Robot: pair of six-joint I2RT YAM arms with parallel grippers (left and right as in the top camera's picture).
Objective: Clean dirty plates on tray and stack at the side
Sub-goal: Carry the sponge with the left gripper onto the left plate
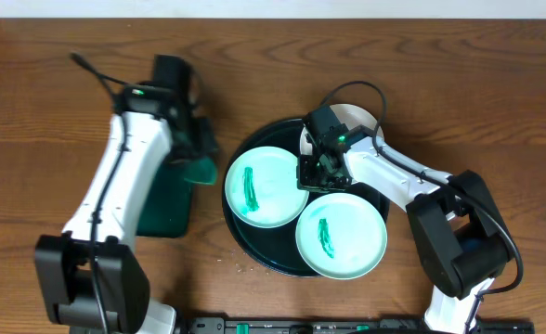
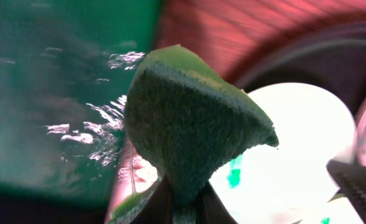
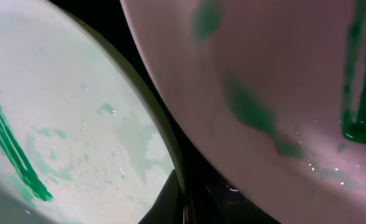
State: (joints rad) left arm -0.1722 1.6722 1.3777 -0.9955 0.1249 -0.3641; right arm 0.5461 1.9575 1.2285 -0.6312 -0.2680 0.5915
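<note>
Spotter: Sponge [image 2: 192, 118] first. Which arm has it?
Checker: The left pincer [image 2: 186, 202]. Its two fingers are pinched tight on the top of that green wedge, which hangs down from them.
Spotter: Where does it hang?
Checker: Over the right edge of the green tray [image 1: 166, 209], just left of the round black tray [image 1: 254, 243]. Wet glints show on the green tray in the left wrist view.
Spotter: And the plates?
Checker: Three, all at the black tray. The left plate [image 1: 259, 186] lies flat on it with a long dark green streak. The near plate [image 1: 341, 234] sits at the front right, out to the rim, with a shorter streak at its middle. The third plate [image 1: 358, 119] is at the far right, mostly hidden beneath the right arm.
Spotter: Do the first two touch?
Checker: From above their rims meet or overlap. I cannot tell which.
Spotter: Right pincer [image 1: 312, 176]?
Checker: Low among the three plates, by the left plate's right rim. Its fingers are closed, but I cannot tell whether on a rim. Its wrist view shows only two smeared plates up close, a dark gap between them and a dark fingertip at the bottom edge.
</note>
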